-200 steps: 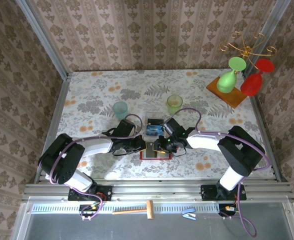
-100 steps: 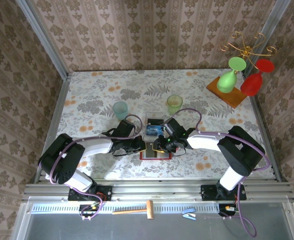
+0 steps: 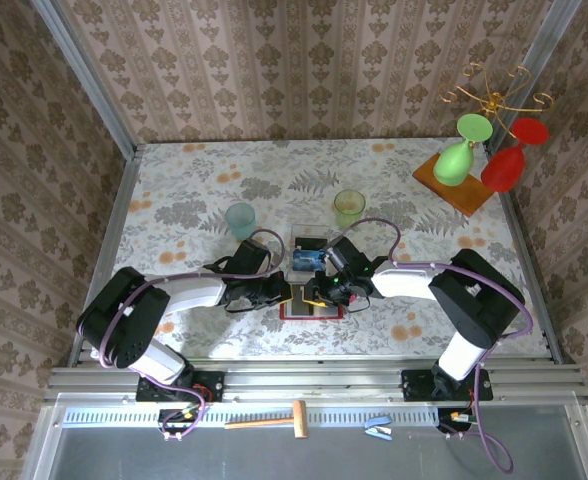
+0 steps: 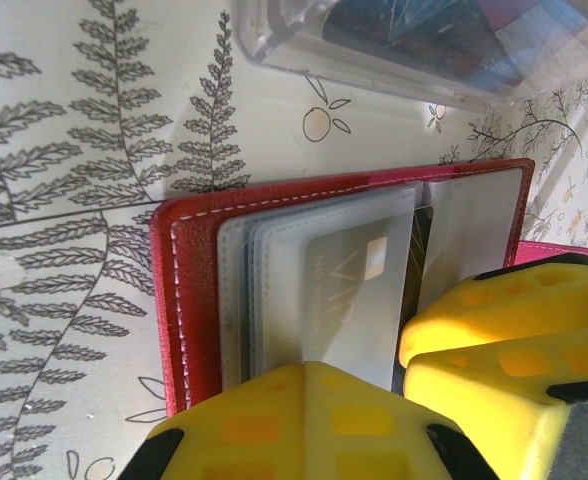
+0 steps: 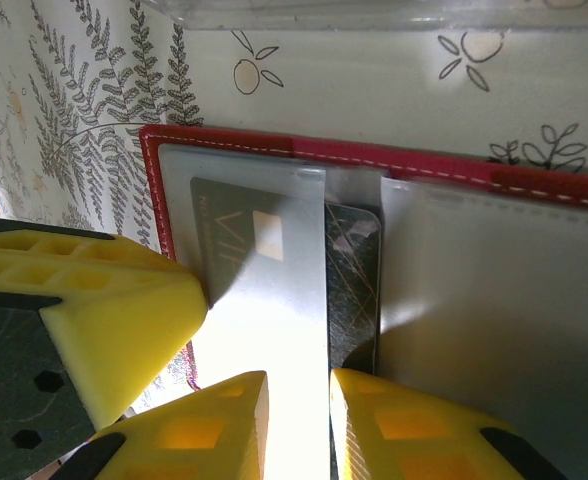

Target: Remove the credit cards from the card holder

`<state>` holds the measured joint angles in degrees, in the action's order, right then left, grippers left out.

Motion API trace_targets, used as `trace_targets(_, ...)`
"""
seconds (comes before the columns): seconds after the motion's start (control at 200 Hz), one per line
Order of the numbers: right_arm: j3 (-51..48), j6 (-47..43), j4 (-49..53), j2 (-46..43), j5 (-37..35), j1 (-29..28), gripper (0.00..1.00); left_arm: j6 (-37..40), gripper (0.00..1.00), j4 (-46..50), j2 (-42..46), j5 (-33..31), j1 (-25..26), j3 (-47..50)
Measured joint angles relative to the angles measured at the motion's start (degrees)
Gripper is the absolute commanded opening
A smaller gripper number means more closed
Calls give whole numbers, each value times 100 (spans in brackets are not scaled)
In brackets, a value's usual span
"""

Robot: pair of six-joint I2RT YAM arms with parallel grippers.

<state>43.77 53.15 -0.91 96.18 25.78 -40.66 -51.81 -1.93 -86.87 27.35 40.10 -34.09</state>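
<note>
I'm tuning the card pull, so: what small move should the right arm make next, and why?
Probably close the fingers of the right gripper on the exposed end of the dark card. It sticks out between the clear sleeves of the card holder, the fingers stand slightly apart right at it, and the left gripper appears to pin the holder.

**One far overview, two close wrist views**

Hangs high above and behind the arm bases, facing down and forward, far enough to take in the whole table (image 3: 194, 190). Rides on each wrist, peering along the fingers of the left gripper (image 4: 304, 400) and right gripper (image 5: 296, 420) from very close. Overlaps on the card holder (image 4: 189, 290) just ahead of both grippers, clear box (image 4: 374, 55) beyond the fingertips.
</note>
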Motion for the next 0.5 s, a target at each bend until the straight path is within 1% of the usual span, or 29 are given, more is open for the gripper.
trace_targets(0.5, 249, -289, 660, -24, -289, 2, 27, 0, 3, 0, -4, 4, 0, 0)
